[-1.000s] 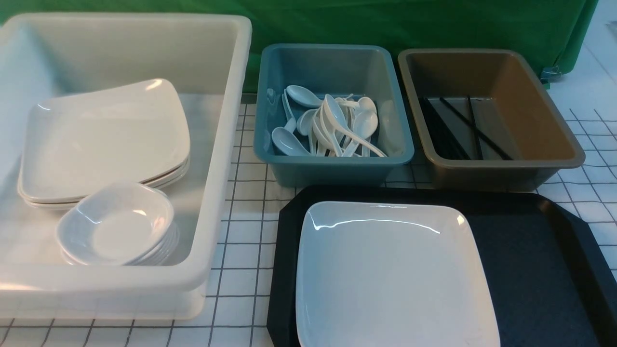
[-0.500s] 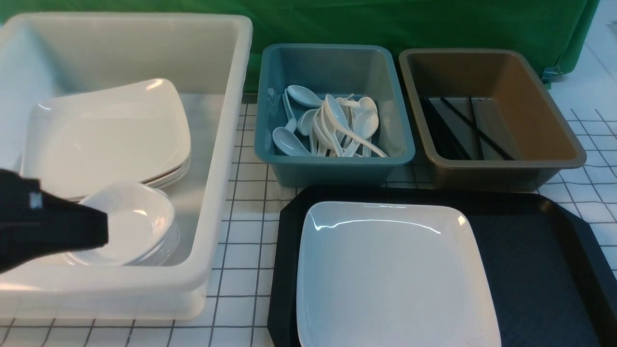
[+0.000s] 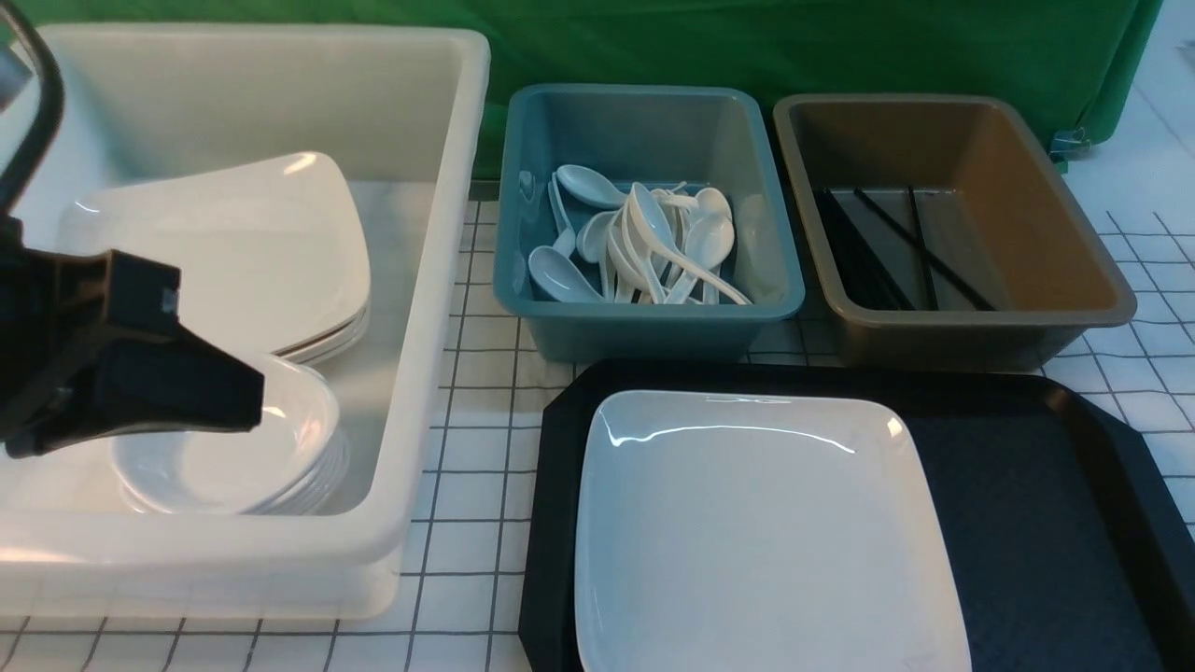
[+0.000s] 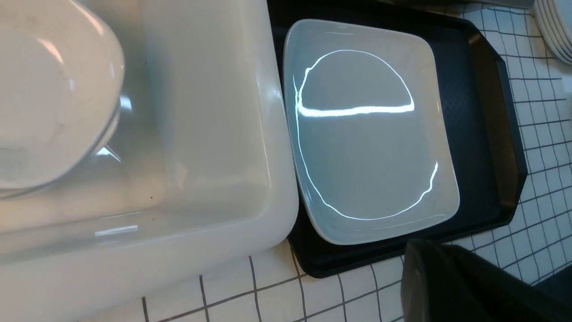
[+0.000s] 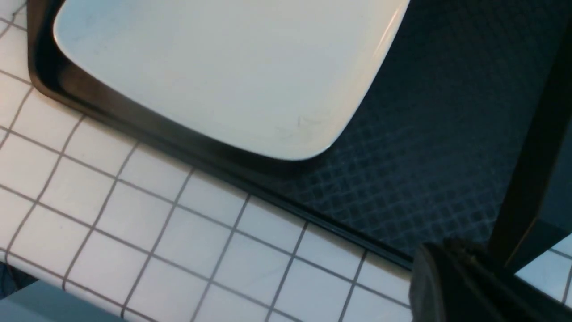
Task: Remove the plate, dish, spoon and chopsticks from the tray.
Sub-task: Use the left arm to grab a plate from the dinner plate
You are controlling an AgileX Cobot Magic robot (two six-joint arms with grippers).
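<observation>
- Large glossy white square plate point(image 3: 766, 532) on the black tray point(image 3: 1036, 485); flat, toward the tray's left side in the front view; strip of bare textured tray to its right.
- Left gripper point(image 3: 245, 401) in the front view, fingers pressed together; above the white tub point(image 3: 397, 448), in front of part of the stack of white plates point(image 3: 243, 252) and part of the stack of shallow white dishes point(image 3: 229, 471); contact with either stack impossible to tell.
- Right gripper point(image 5: 462, 255) in the right wrist view, dark and partly cut off by the picture edge; fingers pressed together; near the tray's rim.
- Inside the white tub, stacked plates behind stacked dishes; plates upright neither singly nor leaning on a wall, but lying one upon another.
- White soup spoons point(image 3: 644, 233) heaped in the teal tub point(image 3: 653, 331), beyond the tray; black chopsticks point(image 3: 924, 243) in the brown tub point(image 3: 980, 331), just to the right of the teal tub; green cloth point(image 3: 653, 37) behind the tubs; grid-patterned table surface point(image 3: 467, 448) beneath.
</observation>
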